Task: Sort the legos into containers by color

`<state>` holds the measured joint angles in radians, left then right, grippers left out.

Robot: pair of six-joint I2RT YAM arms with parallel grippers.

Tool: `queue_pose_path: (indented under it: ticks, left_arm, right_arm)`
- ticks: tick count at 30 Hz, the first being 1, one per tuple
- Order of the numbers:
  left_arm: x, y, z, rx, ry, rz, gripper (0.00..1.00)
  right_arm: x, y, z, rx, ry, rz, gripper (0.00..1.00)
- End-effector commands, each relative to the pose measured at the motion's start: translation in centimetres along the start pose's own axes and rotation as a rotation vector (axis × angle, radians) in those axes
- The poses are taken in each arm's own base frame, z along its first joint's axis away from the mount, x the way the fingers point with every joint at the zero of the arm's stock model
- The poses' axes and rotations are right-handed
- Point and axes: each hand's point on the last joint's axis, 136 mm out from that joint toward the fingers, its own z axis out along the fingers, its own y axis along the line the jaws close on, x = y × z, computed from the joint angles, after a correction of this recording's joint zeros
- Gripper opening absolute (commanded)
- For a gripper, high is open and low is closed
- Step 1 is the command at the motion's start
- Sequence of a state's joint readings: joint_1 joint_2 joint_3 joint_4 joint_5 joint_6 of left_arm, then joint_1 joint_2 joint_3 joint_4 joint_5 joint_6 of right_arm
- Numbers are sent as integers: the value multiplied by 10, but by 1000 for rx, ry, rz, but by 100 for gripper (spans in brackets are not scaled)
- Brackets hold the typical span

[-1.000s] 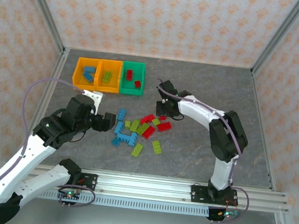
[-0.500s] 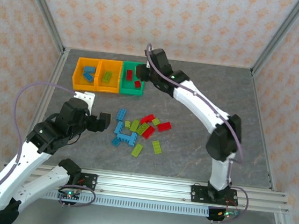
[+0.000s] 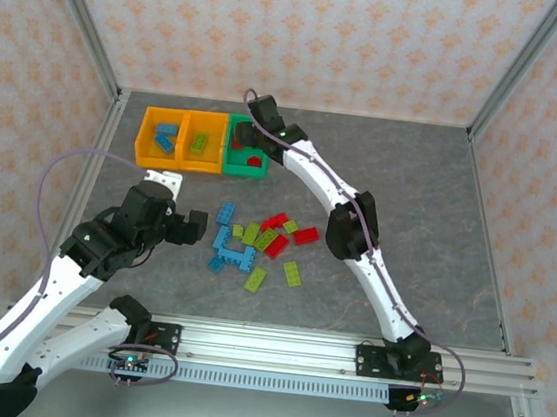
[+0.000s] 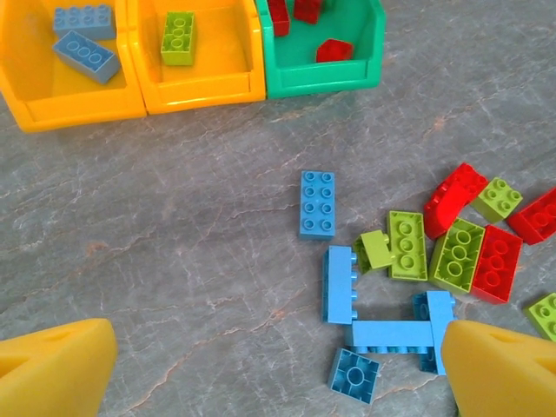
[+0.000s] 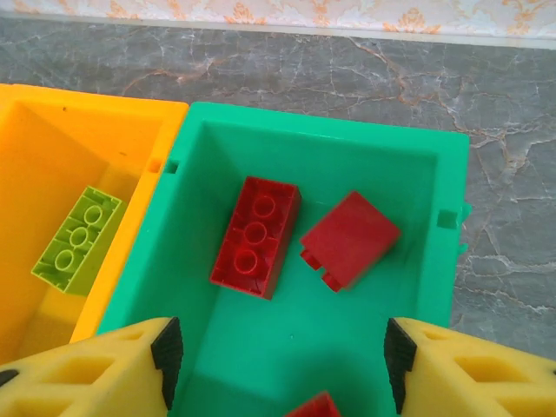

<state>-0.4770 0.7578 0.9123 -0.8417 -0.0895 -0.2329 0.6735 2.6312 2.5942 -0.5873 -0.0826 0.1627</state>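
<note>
Three containers stand in a row at the back left: two orange bins [image 3: 145, 139] [image 3: 203, 167] and a green bin [image 3: 245, 173]. My right gripper [image 5: 278, 375] hangs open over the green bin [image 5: 434, 261]. That bin holds red legos [image 5: 256, 236] [image 5: 350, 239], and another red one [image 5: 314, 407] lies below the jaws. Loose blue [image 3: 236, 256], green [image 3: 255, 279] and red [image 3: 307, 236] legos are piled mid-table. Left of the pile, my left gripper [image 3: 191, 227] is open and empty. Blue bricks [image 4: 340, 284] [image 4: 354, 375] lie near its right finger [image 4: 504, 369].
The left orange bin [image 4: 26, 109] holds two blue bricks [image 4: 85, 54]. A lime green brick [image 4: 178, 37] lies in the middle one [image 4: 200, 91]. Metal frame posts and patterned walls ring the table. Bare grey table surface [image 3: 413, 174] lies to the right.
My right arm swung from the pile up to the green bin and its jaws opened. The left gripper opened wider and stayed beside the pile.
</note>
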Motion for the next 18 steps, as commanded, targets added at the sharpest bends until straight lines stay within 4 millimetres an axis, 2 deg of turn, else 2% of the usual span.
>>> queue_pose_path:
  ticks: [1, 3, 5, 6, 8, 14, 18]
  left_arm:
    - [6, 13, 4, -72, 20, 14, 97]
    - [6, 18, 4, -102, 29, -30, 97]
    - [6, 18, 5, -119, 56, -124, 97]
    - [6, 14, 8, -111, 72, -170, 96]
    - [6, 0, 23, -64, 101, -250, 93]
    - [-4, -24, 90, -73, 180, -239, 80]
    - [-6, -36, 141, -101, 272, -191, 75]
  right_arm:
    - [-49, 22, -77, -68, -64, 2, 66]
    - [-45, 26, -106, -101, -19, 9, 67]
    - [-32, 28, -138, -130, 39, 6, 69]
    - [-26, 28, -153, -139, 59, 7, 70]
    - [-1, 26, -185, -174, 119, 2, 73]
    - [85, 7, -261, -214, 234, 23, 77]
    - [135, -4, -296, -224, 269, 72, 79]
